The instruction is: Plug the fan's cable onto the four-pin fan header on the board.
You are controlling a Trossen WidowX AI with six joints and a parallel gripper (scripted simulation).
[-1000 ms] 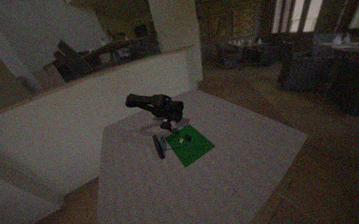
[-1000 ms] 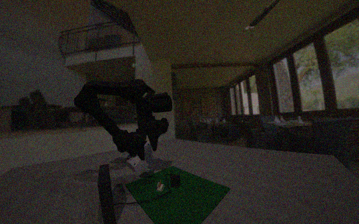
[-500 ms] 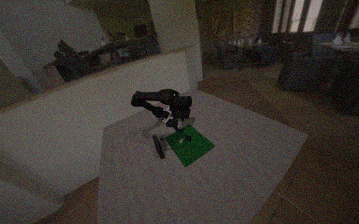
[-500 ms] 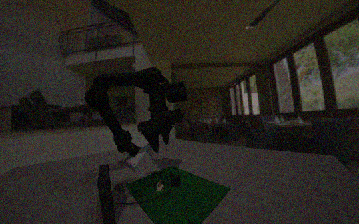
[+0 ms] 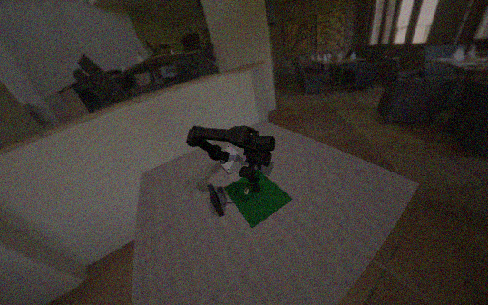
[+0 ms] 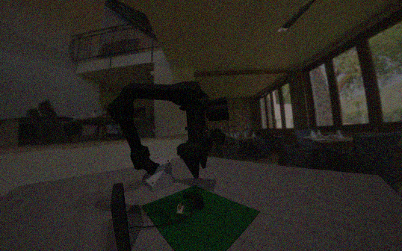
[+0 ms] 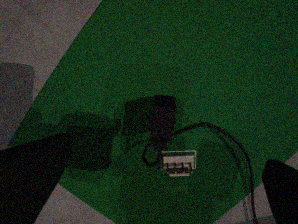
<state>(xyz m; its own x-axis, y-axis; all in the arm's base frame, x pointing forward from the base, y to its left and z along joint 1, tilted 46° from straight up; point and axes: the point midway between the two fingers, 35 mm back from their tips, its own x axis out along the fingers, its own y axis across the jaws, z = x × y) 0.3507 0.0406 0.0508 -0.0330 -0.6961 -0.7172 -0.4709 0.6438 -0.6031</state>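
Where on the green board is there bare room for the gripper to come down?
Crowded at the middle: plug, cable and header sit close together. The far green board beyond the plug is bare. The open gripper hangs above.

matte black arm (image 6: 154, 97) of chunky rounded links, boxy black block at the wrist (image 5: 258, 146) right of frame centre. pale grey base (image 6: 158, 174) at lower centre. black gripper (image 6: 195, 164) with two tapering fingers, dark and blurred at the frame's lower corners.
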